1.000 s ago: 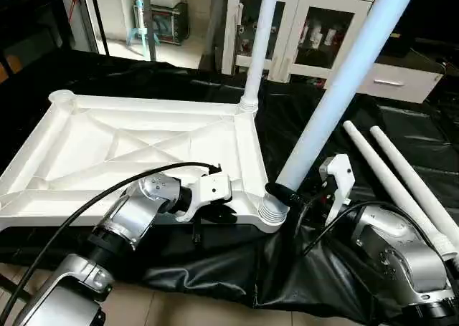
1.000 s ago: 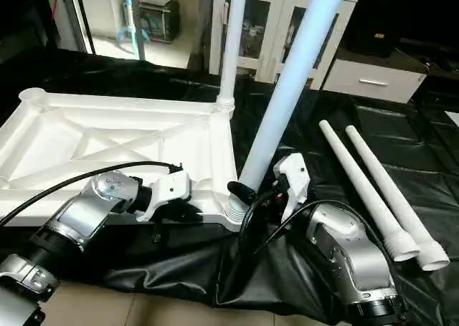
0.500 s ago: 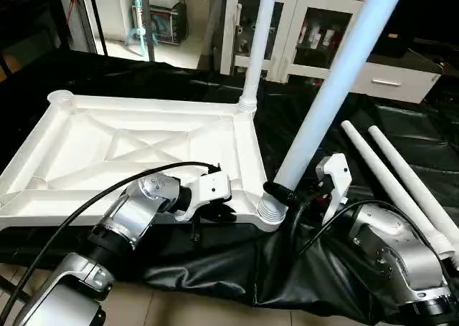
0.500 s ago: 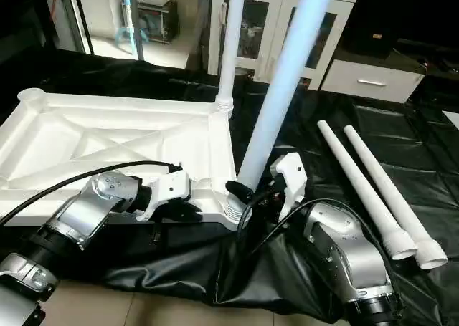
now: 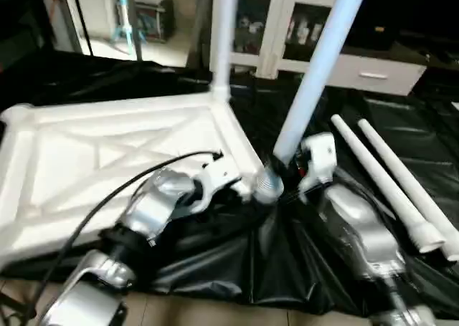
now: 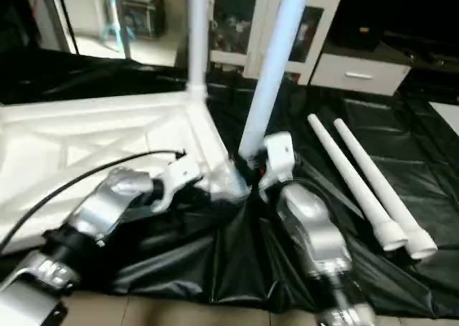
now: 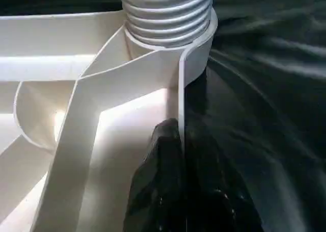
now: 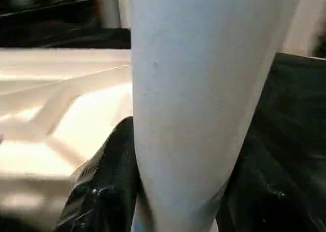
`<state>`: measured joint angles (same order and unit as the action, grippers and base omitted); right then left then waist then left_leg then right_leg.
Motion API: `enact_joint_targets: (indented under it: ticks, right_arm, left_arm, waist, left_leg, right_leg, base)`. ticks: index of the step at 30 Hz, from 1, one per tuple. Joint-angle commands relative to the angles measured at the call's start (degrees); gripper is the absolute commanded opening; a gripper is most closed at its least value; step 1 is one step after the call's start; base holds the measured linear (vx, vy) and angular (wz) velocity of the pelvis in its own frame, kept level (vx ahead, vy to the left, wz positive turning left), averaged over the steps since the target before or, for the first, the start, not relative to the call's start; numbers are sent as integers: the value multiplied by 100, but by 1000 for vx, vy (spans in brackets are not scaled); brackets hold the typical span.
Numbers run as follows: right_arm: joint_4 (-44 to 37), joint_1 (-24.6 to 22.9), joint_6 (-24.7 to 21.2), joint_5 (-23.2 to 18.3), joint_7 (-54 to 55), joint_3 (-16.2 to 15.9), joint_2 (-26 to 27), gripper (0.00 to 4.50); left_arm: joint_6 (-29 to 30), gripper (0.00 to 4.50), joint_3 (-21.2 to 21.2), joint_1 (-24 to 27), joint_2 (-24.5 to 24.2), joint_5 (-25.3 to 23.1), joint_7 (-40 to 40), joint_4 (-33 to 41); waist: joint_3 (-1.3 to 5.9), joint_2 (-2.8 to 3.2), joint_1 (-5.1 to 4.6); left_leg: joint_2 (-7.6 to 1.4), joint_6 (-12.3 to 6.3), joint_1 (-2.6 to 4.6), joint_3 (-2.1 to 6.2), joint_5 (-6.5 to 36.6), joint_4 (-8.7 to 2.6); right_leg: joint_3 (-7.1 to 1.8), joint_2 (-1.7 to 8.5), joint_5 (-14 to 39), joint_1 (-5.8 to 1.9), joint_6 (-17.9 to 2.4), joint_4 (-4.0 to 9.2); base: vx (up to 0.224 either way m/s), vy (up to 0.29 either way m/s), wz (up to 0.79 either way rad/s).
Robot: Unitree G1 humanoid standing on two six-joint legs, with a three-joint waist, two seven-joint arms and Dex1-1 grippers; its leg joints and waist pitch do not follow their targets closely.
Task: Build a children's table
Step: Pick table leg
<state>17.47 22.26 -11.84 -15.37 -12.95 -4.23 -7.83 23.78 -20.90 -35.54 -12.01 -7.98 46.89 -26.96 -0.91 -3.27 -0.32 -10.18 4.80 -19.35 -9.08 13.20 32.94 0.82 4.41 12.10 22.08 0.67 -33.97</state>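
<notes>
The children's table top [image 5: 107, 154] lies underside up on a black sheet, its ribs and X-brace showing. One white leg [image 5: 224, 32] stands upright in the far right corner socket. A second leg [image 5: 315, 61] leans in the near right corner socket, its ribbed end [image 7: 168, 13] seated there. My right gripper [image 5: 283, 172] is shut on this leg just above the socket, with black fingers [image 8: 107, 181] on either side of the tube [image 8: 193, 89]. My left gripper [image 5: 240, 186] is shut on the top's thin rim [image 7: 179, 89] beside that corner. Two loose legs [image 5: 384, 179] lie to the right.
A white glass-door cabinet [image 5: 287, 32] and a low drawer unit [image 5: 373, 72] stand behind the work. The black sheet [image 5: 287, 254] hangs over the front edge above a tiled floor [image 5: 179, 315]. My left arm's cable [image 5: 107, 204] arcs over the table top.
The whole picture has shifted as the camera moved. The leg in my right gripper now stands more upright in the near corner socket. Both grips are unchanged.
</notes>
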Motion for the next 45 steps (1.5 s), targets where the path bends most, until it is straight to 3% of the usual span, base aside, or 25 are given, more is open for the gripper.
enact_joint_targets:
  ticks: [1,3,4,5,6,7,8,10,13,14,16,19,21,24,26,27,28,29,31,37,38,41,42,43,45]
  right_arm:
    - [1399,-237,-363,502,1151,767,-209,184]
    - [1751,99,-154,679,1796,764,-19,184]
    - [1892,244,-45,764,2018,703,46,184]
    - [1959,342,42,828,2197,662,103,184]
    - [1983,379,90,839,2270,656,132,184]
    - [1994,396,111,843,2303,653,145,184]
    - [2033,439,200,858,2375,640,166,184]
    - [2095,485,336,864,2372,612,167,184]
    - [2177,535,520,765,2246,657,170,184]
    - [2256,578,602,776,2249,663,171,184]
    - [2301,641,788,776,2248,730,215,184]
    - [2064,623,990,639,2011,799,255,184]
    - [1654,546,1247,416,1509,806,247,184]
    - [780,340,1307,-260,599,960,180,184]
    - [559,290,1246,-433,383,1000,109,184]
    - [232,222,1116,-730,42,1096,-60,184]
    - [232,222,1116,-730,42,1096,-60,184]
    - [87,189,1040,-880,-134,1144,-146,184]
    - [-27,147,995,-985,-283,1179,-215,184]
    - [-653,-123,584,-1517,-1008,1297,-562,184]
    - [-784,-199,452,-1680,-1172,1311,-612,184]
    - [-1058,-338,122,-2038,-1500,1313,-744,184]
    - [-1157,-385,8,-2125,-1624,1290,-808,184]
    - [-1263,-435,-113,-2205,-1761,1257,-884,184]
    - [-1339,-467,-189,-2220,-1857,1224,-946,184]
  left_arm:
    - [175,0,108,-139,73,-19,-143,299]
    - [477,0,136,-275,511,-93,-689,329]
    - [563,0,149,-324,695,-121,-923,324]
    - [605,0,174,-357,834,-132,-1107,304]
    - [617,0,177,-366,870,-134,-1166,294]
    - [622,0,178,-370,886,-136,-1193,290]
    - [641,0,192,-371,909,-137,-1265,280]
    - [666,0,231,-350,882,-150,-1339,279]
    - [668,0,282,-304,744,-172,-1363,302]
    - [691,0,289,-296,731,-178,-1385,317]
    - [568,0,339,-286,680,-182,-1412,321]
    - [88,0,324,-264,550,-135,-1252,314]
    - [-404,0,249,-198,350,-22,-879,366]
    - [-1375,0,-52,-6,-195,51,40,429]
    - [-1550,0,-108,40,-330,83,283,426]
    - [-1781,0,-171,75,-551,103,581,339]
    - [-1781,0,-171,75,-551,103,581,339]
    - [-1924,0,-196,92,-645,147,776,300]
    - [-1991,0,-199,97,-699,199,869,256]
    - [-2495,0,-232,157,-863,346,1247,68]
    - [-2551,0,-236,206,-880,393,1337,102]
    - [-2562,0,-184,290,-893,524,1498,179]
    - [-2531,29,-130,313,-887,605,1544,202]
    - [-2491,46,-64,334,-879,701,1592,223]
    - [-2454,57,16,357,-878,822,1639,270]
  waist:
    - [164,108,28]
    - [170,102,23]
    - [182,73,37]
    - [220,46,87]
    - [230,63,145]
    - [233,31,199]
    - [225,31,234]
    - [202,37,272]
    - [180,59,258]
    - [179,57,251]
    - [179,61,237]
    - [199,50,242]
    - [198,48,263]
    - [193,69,281]
    - [202,84,276]
    - [211,127,299]
    - [211,127,299]
    - [217,103,296]
    - [221,119,345]
    - [181,65,368]
    - [175,25,358]
    - [162,46,377]
    - [161,25,393]
    - [161,41,397]
    - [161,42,399]
  left_leg:
    - [-232,181,-82,52,856,-463]
    - [-219,148,-76,32,367,-429]
    - [-206,150,-34,3,161,-400]
    - [-154,36,-41,-29,-272,-333]
    - [-145,-40,-6,-46,-498,-311]
    - [-117,-231,-33,-66,-829,-277]
    - [-105,-319,-60,-64,-874,-281]
    - [-152,-427,-61,-67,-520,-311]
    - [-204,-332,-43,-56,-28,-347]
    - [-204,-313,-44,-58,16,-347]
    - [-199,-275,-46,-62,34,-341]
    - [-187,-380,-54,-66,-193,-310]
    - [-174,-561,-81,-68,-260,-293]
    - [-211,-769,-73,-69,-144,-287]
    - [-223,-828,-58,-74,-314,-270]
    - [-224,-893,-36,-81,-668,-234]
    - [-224,-893,-36,-81,-668,-234]
    - [-209,-951,-42,-95,-1018,-192]
    - [-203,-960,-23,-102,-1177,-161]
    - [-220,-834,-99,-110,-465,-196]
    - [-219,-834,-99,-121,-403,-197]
    - [-244,-754,-86,-134,-207,-203]
    - [-247,-733,-92,-134,-188,-200]
    - [-253,-723,-81,-135,-214,-200]
    - [-241,-695,-79,-140,-199,-191]
  right_leg:
    - [-166,273,146,-186,-1116,348]
    - [-155,263,-583,-214,-1268,293]
    - [-151,252,-793,-207,-1343,275]
    - [-177,235,-1344,-271,-1397,226]
    - [-174,220,-1662,-260,-1442,206]
    - [-183,190,-2208,-296,-1437,157]
    - [-180,191,-2323,-314,-1403,152]
    - [-163,232,-1941,-293,-1346,181]
    - [-151,250,-1066,-261,-1303,223]
    - [-152,249,-994,-255,-1298,225]
    - [-153,239,-969,-249,-1300,221]
    - [-159,235,-1339,-268,-1333,180]
    - [-167,246,-1499,-291,-1347,170]
    - [-178,271,-1331,-275,-1416,165]
    - [-168,258,-1380,-252,-1541,127]
    - [-158,229,-1681,-230,-1666,77]
    - [-158,229,-1681,-230,-1666,77]
    - [-149,212,-1998,-219,-1736,31]
    - [-146,205,-2078,-197,-1744,7]
    - [-169,266,-1283,-231,-1663,55]
    - [-170,262,-1193,-225,-1659,71]
    - [-173,263,-853,-195,-1675,79]
    - [-174,263,-809,-205,-1647,73]
    - [-171,262,-807,-180,-1630,71]
    - [-166,253,-774,-168,-1633,64]
  base:
    - [0,0,0]
    - [0,0,0]
    - [0,0,0]
    - [0,0,0]
    - [0,0,0]
    - [0,0,0]
    - [0,0,0]
    - [0,0,0]
    - [0,0,0]
    - [0,0,0]
    - [0,0,0]
    - [0,0,0]
    - [0,0,0]
    - [0,0,0]
    - [0,0,0]
    - [0,0,0]
    - [0,0,0]
    - [0,0,0]
    - [0,0,0]
    - [0,0,0]
    - [0,0,0]
    - [0,0,0]
    - [0,0,0]
    - [0,0,0]
    - [0,0,0]
